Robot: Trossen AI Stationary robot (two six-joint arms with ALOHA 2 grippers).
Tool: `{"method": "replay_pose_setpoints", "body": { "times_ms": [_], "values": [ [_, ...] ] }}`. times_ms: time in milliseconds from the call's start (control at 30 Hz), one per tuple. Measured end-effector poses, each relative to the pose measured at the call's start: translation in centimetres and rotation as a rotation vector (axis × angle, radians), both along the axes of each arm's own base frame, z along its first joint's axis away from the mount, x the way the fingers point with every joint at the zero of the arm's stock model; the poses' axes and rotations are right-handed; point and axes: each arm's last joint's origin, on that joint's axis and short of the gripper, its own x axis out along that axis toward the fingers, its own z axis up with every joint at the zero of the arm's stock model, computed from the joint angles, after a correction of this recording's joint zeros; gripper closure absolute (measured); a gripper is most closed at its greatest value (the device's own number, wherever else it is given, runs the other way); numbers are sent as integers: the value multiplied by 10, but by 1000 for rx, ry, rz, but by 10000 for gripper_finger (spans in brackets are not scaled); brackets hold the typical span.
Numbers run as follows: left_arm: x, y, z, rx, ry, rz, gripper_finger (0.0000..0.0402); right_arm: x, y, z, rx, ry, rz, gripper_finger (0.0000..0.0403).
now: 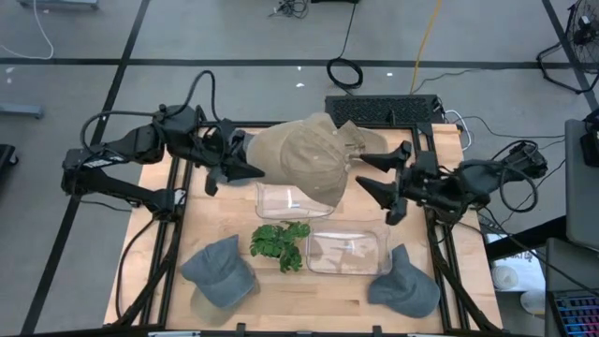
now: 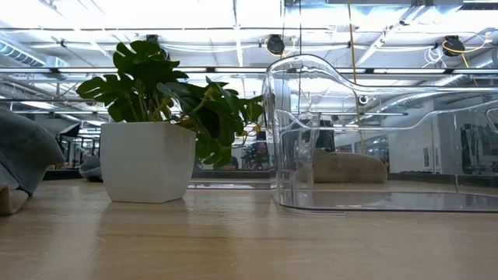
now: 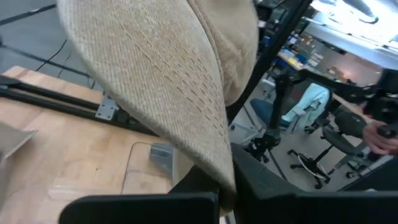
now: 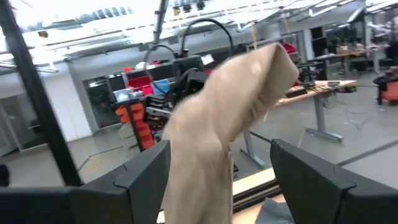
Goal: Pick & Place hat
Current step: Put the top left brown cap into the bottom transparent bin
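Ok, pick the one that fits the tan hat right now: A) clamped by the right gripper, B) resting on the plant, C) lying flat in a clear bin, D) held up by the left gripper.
D: the left gripper is shut on the tan hat, holding it above the clear bin, while the right gripper stands open beside it.

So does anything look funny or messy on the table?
Not much. The tan hat is up off the table, pinched by the left gripper at its edge, while the open right gripper waits beside it. Two grey hats lie crumpled at the front corners. The plant stands upright, and nothing has spilled.
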Motion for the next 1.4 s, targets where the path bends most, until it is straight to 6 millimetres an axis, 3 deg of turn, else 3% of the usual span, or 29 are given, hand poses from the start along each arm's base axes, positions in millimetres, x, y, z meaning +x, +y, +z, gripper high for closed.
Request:
{"method": "replay_pose_setpoints", "body": {
  "times_ms": [533,700,967,1300,1400],
  "values": [
    [26,-15,-6,11,-21,-19,394,17,-5,-6,51,-9,84,145],
    [27,-15,-7,12,-16,6,394,18,-4,-6,54,-10,84,201],
    [27,-15,-8,10,-9,12,394,17,-3,-5,32,-14,155,380],
    [27,-14,-8,13,-9,12,394,16,-1,-5,-33,-1,202,397],
    [21,-13,-4,14,-26,18,371,13,-2,-4,-31,-9,202,397]
  ]
}}
